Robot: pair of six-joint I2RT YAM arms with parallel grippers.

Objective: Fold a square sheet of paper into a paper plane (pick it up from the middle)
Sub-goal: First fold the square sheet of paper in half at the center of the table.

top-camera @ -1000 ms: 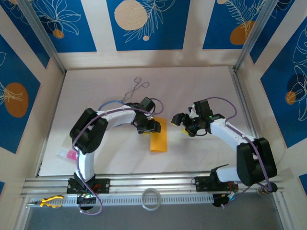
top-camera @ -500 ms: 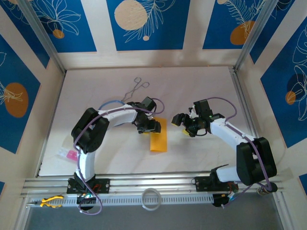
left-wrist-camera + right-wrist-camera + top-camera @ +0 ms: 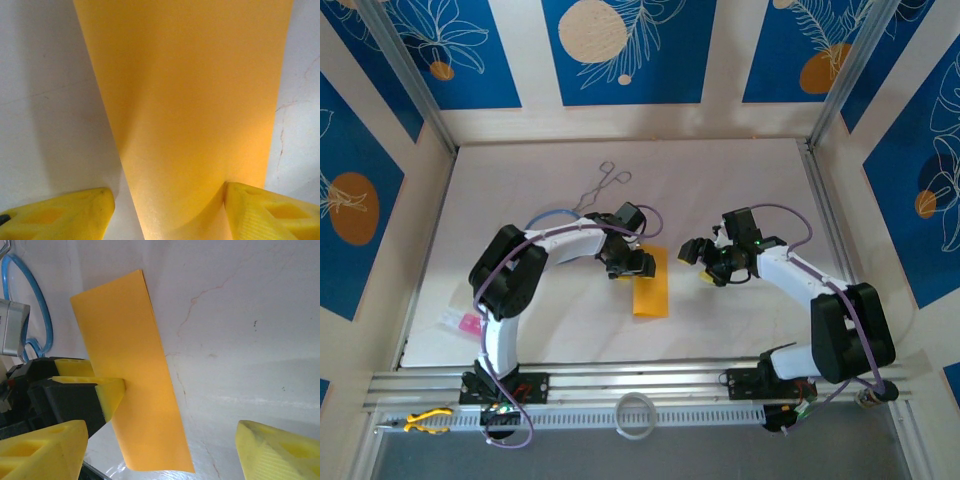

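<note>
The square sheet of paper point(image 3: 651, 283) lies flat on the white table, folded into a narrow orange-yellow rectangle. My left gripper point(image 3: 629, 264) is down at its far left part, open. In the left wrist view point(image 3: 167, 212) one fingertip point(image 3: 265, 212) rests on the paper point(image 3: 190, 100) and the other point(image 3: 60, 215) stands on the bare table beside its edge. My right gripper point(image 3: 701, 263) hovers just right of the sheet, open and holding nothing. In its own view point(image 3: 162, 452) the paper point(image 3: 132, 390) lies ahead, with the left gripper's finger point(image 3: 110, 390) on it.
Metal forceps point(image 3: 602, 187) and a blue cable loop point(image 3: 552, 213) lie behind the left arm. A pink slip point(image 3: 468, 323) sits at the table's near left edge. On the front rail are a white ring point(image 3: 636, 415) and yellow pliers point(image 3: 425, 421).
The right gripper has closed very slightly. The left gripper and the folded paper have stayed where they were.
</note>
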